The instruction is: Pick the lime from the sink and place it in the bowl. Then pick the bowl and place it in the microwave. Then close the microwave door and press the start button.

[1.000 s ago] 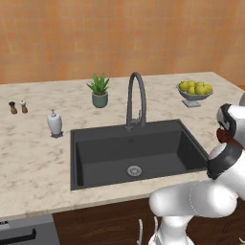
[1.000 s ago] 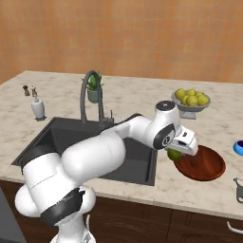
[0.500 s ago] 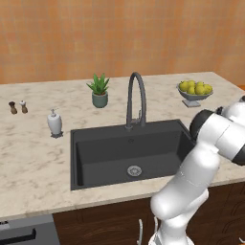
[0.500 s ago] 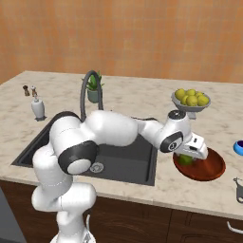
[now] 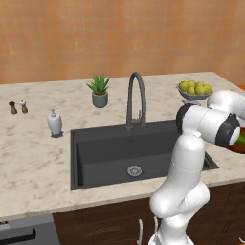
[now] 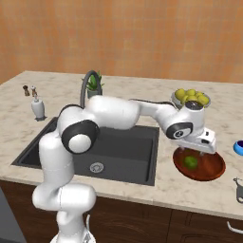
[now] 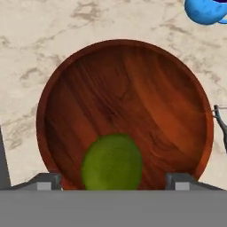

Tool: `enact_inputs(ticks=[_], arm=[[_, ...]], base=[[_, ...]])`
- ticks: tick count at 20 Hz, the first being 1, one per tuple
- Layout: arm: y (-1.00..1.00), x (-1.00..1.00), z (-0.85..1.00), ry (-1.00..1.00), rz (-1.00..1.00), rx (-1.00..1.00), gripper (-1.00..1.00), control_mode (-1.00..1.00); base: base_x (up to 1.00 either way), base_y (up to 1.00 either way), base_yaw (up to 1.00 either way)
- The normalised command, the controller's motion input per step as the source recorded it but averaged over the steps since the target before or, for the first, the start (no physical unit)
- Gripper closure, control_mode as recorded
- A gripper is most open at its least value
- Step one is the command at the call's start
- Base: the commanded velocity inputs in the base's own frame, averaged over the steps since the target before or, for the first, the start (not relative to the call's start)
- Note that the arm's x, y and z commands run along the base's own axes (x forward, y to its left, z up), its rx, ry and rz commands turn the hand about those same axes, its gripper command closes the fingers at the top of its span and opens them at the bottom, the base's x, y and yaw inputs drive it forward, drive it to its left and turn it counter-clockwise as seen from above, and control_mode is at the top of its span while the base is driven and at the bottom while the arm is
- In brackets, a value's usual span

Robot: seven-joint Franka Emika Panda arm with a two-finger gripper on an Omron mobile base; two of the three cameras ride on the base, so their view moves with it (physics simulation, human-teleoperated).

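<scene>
— Gripper (image 6: 199,148) check first: where do you see it?

— Your gripper hangs directly above the bowl (image 6: 209,168), on the counter (image 6: 142,187) to the right of the sink (image 6: 123,152). In the hand view the two finger tips (image 7: 46,181) stand wide apart, one on each side of the lime (image 7: 111,163), and neither touches it. So your jaws are spread open and hold nothing.

— And the lime itself?

— It lies inside the bowl, on the wooden floor close to the rim nearest the hand camera. From the right base view you can see the lime (image 6: 191,162) resting left of the bowl's middle, just under the gripper.

— What sits around the bowl?

— A blue cup (image 7: 205,10) stands apart from it on the marble, towards the counter's right end. Behind it you have the pale footed bowl of lemons (image 6: 191,98). The faucet (image 5: 135,98) arches over the sink's back edge, with a potted plant (image 5: 99,89) and a soap dispenser (image 5: 54,123) further left. The sink basin shows just its drain (image 5: 134,170).
</scene>
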Motion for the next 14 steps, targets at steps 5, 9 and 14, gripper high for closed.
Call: enact_inputs(ticks=[5,9,14], arm=[[0.73,-0.03,0.01,0.00,0.02,-0.13,-1.00,-1.00],[1.00,-0.23,-0.66,0.09,0.14,-0.26,-1.00,-1.00],[0.86,0.01,-1.00,0.23,0.13,-0.35,-1.00,-1.00]], base=[[0.00,0.00,0.00],[0.00,0.00,0.00],[0.00,0.00,0.00]])
